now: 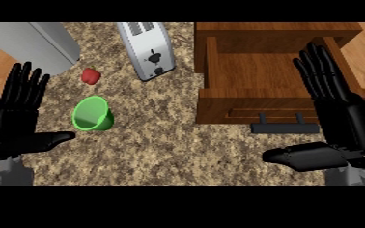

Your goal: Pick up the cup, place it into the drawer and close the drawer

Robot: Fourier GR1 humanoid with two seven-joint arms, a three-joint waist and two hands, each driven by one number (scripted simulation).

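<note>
The green cup (92,114) stood upright on the bench near its left edge, just right of the left hand (21,118), which was spread wide, holding nothing. The right hand (329,121), equally spread, hung over the open drawer (257,72), well apart.

Green cup and open drawer on the speckled table

The cup (92,113) is standing upright near the open left hand (21,113); the right hand (335,111), fingers straight, is hovering over the wooden drawer (249,77), with a toaster (147,49) and red pepper (90,76) beyond.
</note>
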